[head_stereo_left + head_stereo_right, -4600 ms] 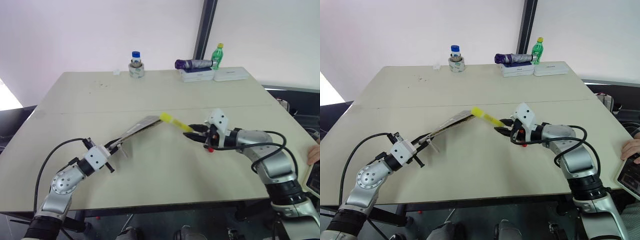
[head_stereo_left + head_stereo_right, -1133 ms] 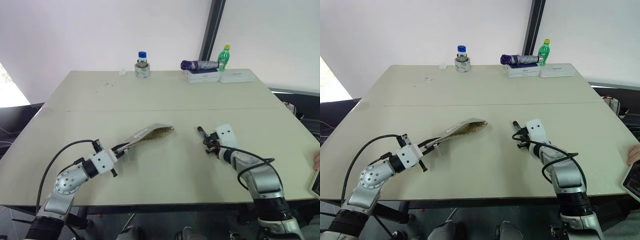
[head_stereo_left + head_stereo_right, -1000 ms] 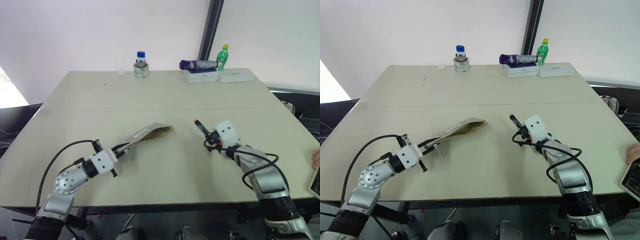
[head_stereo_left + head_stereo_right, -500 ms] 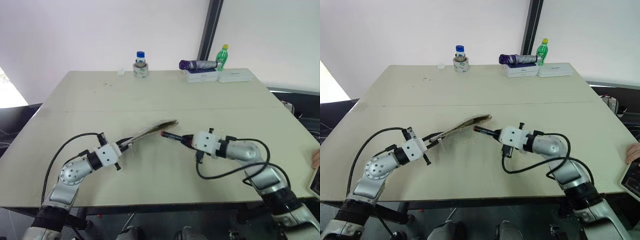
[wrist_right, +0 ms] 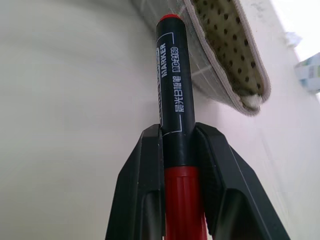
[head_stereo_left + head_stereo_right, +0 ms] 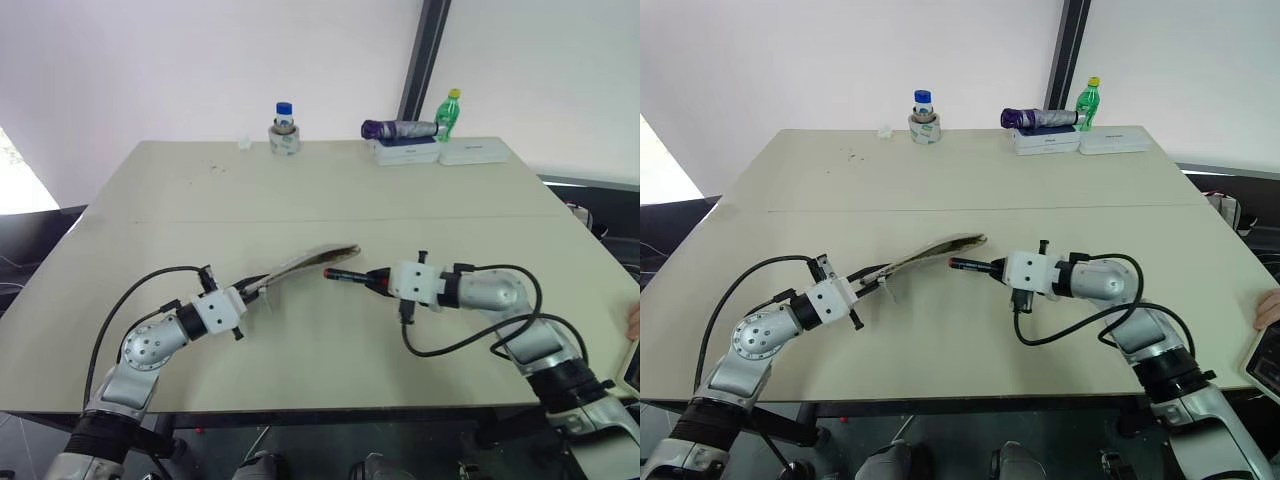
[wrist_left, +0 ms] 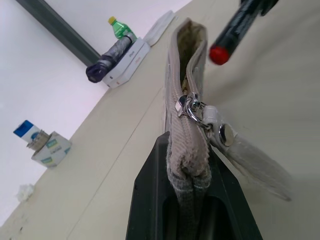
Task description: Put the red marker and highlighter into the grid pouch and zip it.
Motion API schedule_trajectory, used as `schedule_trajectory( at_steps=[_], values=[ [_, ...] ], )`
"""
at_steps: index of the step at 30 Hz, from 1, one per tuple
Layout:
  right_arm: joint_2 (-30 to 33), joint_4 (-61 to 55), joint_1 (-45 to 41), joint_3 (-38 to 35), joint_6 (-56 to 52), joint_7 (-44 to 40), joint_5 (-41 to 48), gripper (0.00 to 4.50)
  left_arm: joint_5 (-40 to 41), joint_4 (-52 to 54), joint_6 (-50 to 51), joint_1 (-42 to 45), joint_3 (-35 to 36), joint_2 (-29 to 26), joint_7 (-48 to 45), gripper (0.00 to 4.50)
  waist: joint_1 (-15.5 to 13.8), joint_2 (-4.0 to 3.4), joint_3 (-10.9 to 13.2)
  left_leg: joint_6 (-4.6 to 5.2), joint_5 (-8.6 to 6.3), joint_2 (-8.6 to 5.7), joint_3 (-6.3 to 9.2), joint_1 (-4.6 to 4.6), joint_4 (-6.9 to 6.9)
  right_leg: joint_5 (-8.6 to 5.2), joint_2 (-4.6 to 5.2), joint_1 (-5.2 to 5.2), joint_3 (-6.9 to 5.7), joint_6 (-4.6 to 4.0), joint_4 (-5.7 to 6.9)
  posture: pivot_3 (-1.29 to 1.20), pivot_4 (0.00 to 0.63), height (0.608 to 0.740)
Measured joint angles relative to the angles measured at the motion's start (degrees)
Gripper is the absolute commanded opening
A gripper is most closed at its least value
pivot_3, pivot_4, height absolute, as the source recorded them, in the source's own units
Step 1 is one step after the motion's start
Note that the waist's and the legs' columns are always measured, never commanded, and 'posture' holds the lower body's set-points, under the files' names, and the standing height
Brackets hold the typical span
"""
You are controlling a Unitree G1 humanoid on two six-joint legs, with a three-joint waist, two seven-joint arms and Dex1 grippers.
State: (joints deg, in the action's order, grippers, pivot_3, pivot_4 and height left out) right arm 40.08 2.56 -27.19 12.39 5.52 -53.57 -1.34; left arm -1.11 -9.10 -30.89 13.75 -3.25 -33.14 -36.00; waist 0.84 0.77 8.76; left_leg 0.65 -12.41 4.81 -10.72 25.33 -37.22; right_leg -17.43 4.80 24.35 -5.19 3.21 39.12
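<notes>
In the eye views the left end effector [image 6: 243,297] was clamped on the grid pouch [image 6: 305,262], lifting its mouth off the table [image 6: 300,190], while the wrist views showed the right end effector [image 5: 181,150] gripping the red marker [image 5: 172,107], aimed beside that opening for insertion.

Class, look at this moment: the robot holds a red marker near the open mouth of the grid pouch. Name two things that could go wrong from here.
1. The red marker points beside the opening of the grid pouch, not into it; pushed on, its tip may strike the fabric rim and slide off.
2. The left gripper pinches the pouch only at its zipper end, so the raised, narrow mouth may sag or fold shut under a push from the marker in the right gripper.
</notes>
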Motion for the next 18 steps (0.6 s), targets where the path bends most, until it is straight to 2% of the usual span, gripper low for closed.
schedule_trajectory(
  at_steps=[7,13,18],
  values=[
    [-2.34,-2.51,-0.49,-1.99,-1.17,-1.16,5.41,0.36,-0.04,-0.54,0.12,0.04,0.03,0.00,0.03,0.00,0.12,0.00,0.00,-0.01,0.00,0.03,0.01,-0.01,0.00,0.00,-0.03,0.00,0.00,0.00,0.01,0.00,0.150,0.738],
    [-1.65,3.08,-3.70,-0.88,3.72,2.84,-3.05,0.36,-0.10,-0.88,0.10,0.14,-0.07,0.04,0.02,0.00,-0.06,0.00,0.00,-0.02,0.01,0.00,-0.01,-0.01,-0.03,0.00,0.00,0.00,0.00,0.00,0.01,0.00,0.150,0.738],
    [-2.56,5.52,-4.97,-0.30,4.99,4.21,-5.33,0.36,-0.14,-0.88,0.11,0.13,-0.11,0.03,0.01,0.00,0.14,0.00,0.00,-0.04,0.03,0.02,-0.02,-0.01,-0.02,0.00,-0.02,0.00,0.00,0.00,0.03,0.00,0.150,0.738]
  ],
)
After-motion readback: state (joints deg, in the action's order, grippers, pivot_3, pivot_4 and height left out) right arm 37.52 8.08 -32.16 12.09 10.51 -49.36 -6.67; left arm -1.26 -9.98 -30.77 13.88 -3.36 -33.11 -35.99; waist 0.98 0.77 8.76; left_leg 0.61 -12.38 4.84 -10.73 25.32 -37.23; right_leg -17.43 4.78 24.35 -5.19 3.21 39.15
